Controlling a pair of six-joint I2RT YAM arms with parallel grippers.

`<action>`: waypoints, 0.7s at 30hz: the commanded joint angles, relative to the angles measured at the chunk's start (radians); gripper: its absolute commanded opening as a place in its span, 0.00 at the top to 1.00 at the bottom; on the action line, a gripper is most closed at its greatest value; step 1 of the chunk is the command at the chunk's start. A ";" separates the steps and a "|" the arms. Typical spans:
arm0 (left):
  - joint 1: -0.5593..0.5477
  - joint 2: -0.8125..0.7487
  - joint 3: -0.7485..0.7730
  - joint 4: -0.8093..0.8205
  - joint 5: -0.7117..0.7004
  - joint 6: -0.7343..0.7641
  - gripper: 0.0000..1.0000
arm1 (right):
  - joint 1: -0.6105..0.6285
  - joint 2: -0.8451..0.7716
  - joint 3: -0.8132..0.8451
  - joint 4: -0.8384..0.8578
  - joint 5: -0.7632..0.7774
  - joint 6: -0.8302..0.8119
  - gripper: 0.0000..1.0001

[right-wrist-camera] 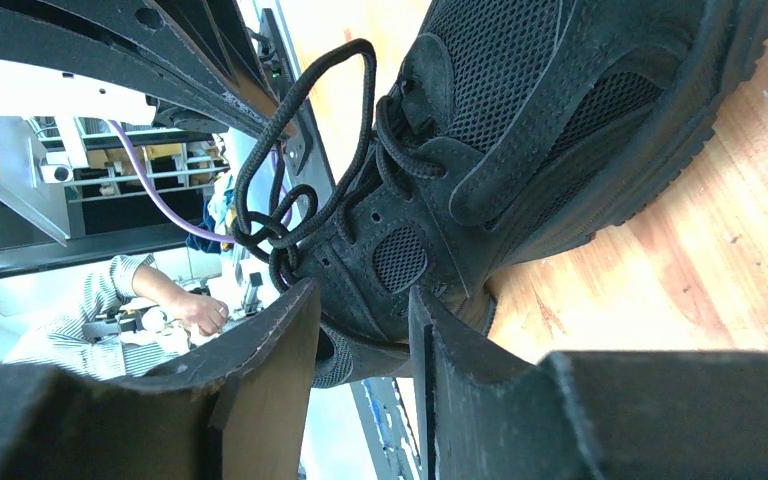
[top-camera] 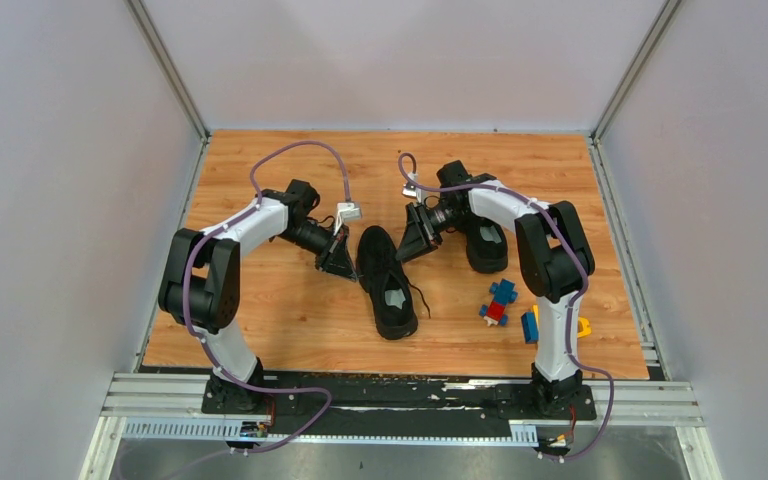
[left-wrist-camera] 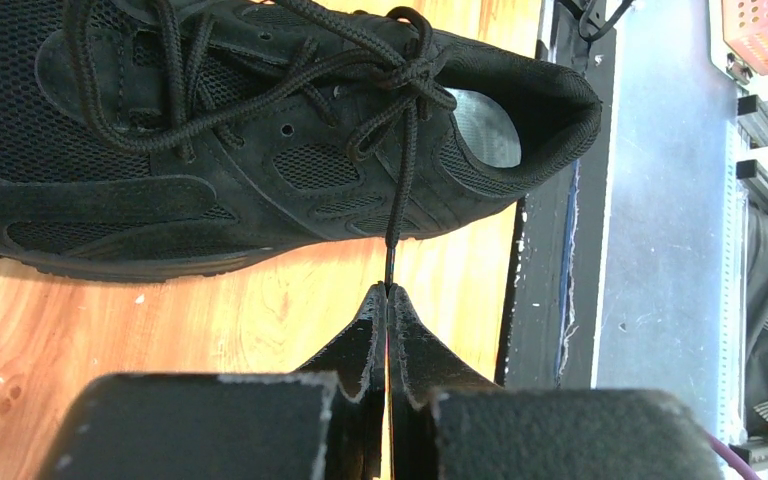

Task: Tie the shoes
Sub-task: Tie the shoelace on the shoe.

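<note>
The left pincer (left-wrist-camera: 388,292) is clenched on the free end of a lace (left-wrist-camera: 407,165), which runs taut up to the crossing at the throat of the shoe (left-wrist-camera: 260,140). The shoe lies sole-down at mid-tabletop (top-camera: 290,320), between the two arms. The right pincer (right-wrist-camera: 362,292) is set half apart, with the shoe's collar seen in the gap. Whether the collar is gripped cannot be told. A slack loop (right-wrist-camera: 305,120) stands above the eyelets.

The step in hand is judged to be drawing the lace tight. The pull is best made slowly, along the lace's own line, with the shoe steadied so that it is not dragged. The loop is to be kept from collapsing.

No box or tray is seen on the table; only the shoes there are hollow. In the shoe's opening only the insole (left-wrist-camera: 485,125) is seen. The second shoe (top-camera: 487,245) lies under the right arm; its opening shows a grey insole.
</note>
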 commanded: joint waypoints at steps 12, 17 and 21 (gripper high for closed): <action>0.019 -0.010 0.052 -0.126 -0.040 0.080 1.00 | -0.007 -0.056 0.030 0.003 -0.012 -0.024 0.61; 0.116 -0.041 0.063 -0.257 -0.150 0.178 1.00 | -0.010 -0.065 0.024 0.004 -0.011 -0.030 0.61; 0.140 -0.056 0.071 -0.309 -0.186 0.215 1.00 | -0.010 -0.058 0.031 0.004 -0.016 -0.028 0.61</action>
